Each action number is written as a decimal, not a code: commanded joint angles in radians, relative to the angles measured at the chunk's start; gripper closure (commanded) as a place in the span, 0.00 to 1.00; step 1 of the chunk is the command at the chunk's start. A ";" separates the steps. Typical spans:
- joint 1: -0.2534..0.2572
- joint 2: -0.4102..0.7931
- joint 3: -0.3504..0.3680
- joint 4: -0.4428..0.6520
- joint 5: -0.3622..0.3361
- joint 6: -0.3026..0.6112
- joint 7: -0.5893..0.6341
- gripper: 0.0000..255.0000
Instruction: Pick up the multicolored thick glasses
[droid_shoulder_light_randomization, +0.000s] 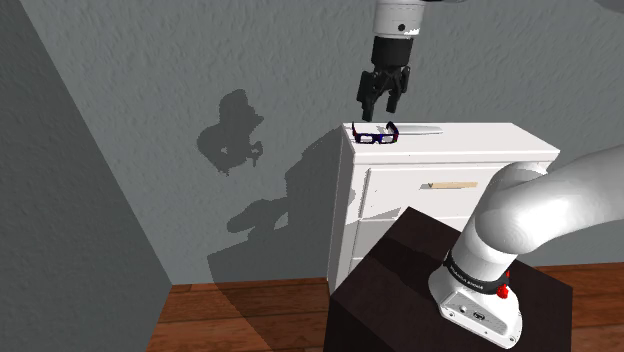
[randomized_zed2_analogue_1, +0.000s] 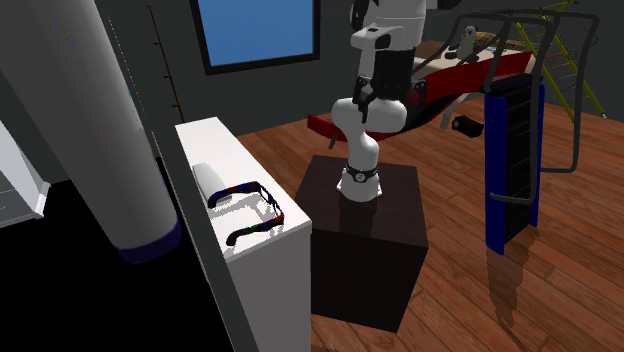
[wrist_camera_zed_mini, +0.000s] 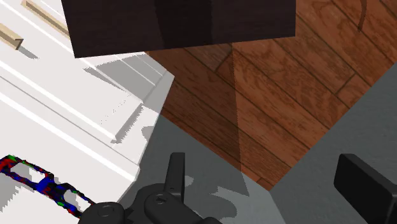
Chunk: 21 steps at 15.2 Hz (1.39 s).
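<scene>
White drawer cabinet (droid_shoulder_light_randomization: 480, 137), multicoloured thick-rimmed glasses (droid_shoulder_light_randomization: 376, 133) on top.
Black two-finger gripper (droid_shoulder_light_randomization: 381, 106) at their twelve o'clock, spread wide to straddle.

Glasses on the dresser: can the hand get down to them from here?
Probably yes: the hand hangs open above the glasses, with nothing between them on the white dresser top.

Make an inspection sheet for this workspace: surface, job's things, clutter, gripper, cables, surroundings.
Surface: white dresser top, drawers below.
Job's things: multicolored glasses lie near the top's corner, temples unfolded, not held.
Clutter: pale elongated object beside the glasses.
Grippers: gripper raised over the glasses' end of the dresser, jaws open, empty.
Cables: nothing seen.
Surroundings: grey wall, wood floor, dark stand, red bench.
</scene>
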 joint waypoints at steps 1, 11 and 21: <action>0.000 0.000 0.000 0.000 0.000 0.000 0.000 0.00; -0.063 0.184 -0.141 -0.051 -0.072 0.269 -0.160 0.00; -0.102 0.469 -0.276 0.031 -0.064 0.504 -0.326 0.00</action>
